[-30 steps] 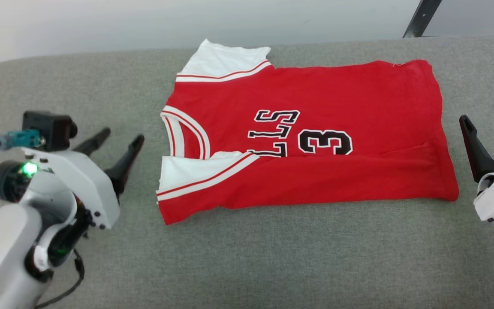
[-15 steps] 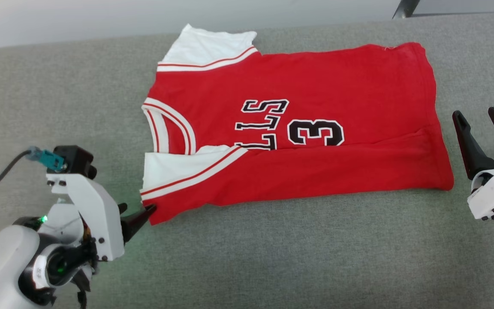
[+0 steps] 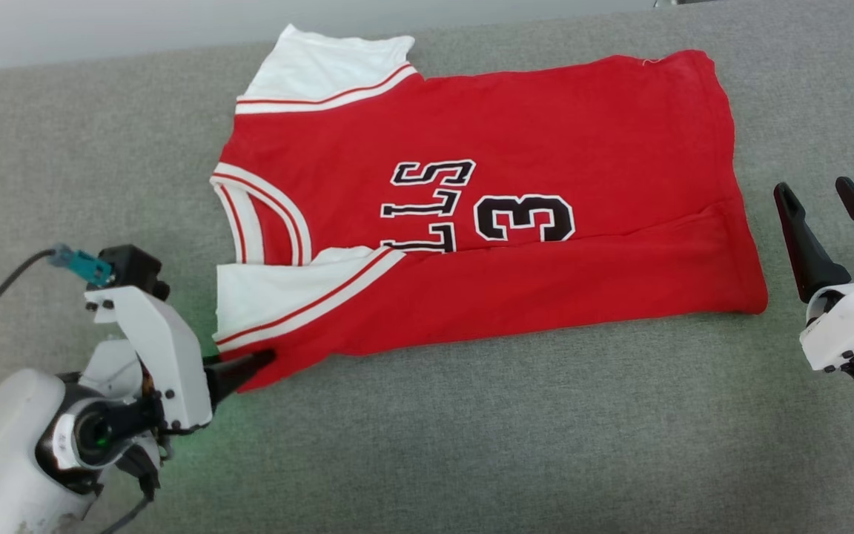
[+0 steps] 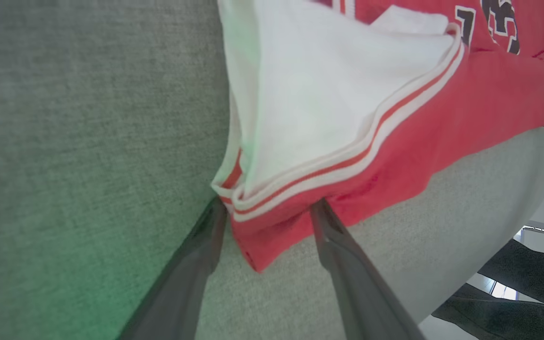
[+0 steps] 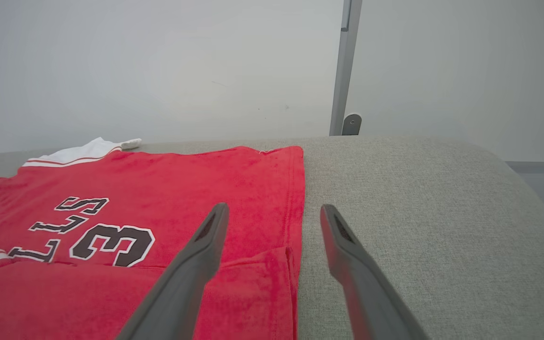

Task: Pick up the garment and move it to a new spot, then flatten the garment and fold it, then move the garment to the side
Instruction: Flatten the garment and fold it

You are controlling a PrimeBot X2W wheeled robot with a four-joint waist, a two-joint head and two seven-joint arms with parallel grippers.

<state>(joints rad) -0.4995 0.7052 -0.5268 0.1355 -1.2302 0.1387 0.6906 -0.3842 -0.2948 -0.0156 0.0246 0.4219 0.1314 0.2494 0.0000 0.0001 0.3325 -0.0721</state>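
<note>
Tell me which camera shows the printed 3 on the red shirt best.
The head view: the 3 lies whole, seen from above, on the garment. The right wrist view shows it whole but at a shallow slant; the left wrist view catches a cropped piece at its top edge.

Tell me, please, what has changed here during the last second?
The left claw moved from beside the collar to the near left corner of the garment; its open fingers now straddle that corner, gripping nothing yet. The head camera shifted too. The garment lies as before, partly folded, and the right claw stays open beside the hem.
</note>
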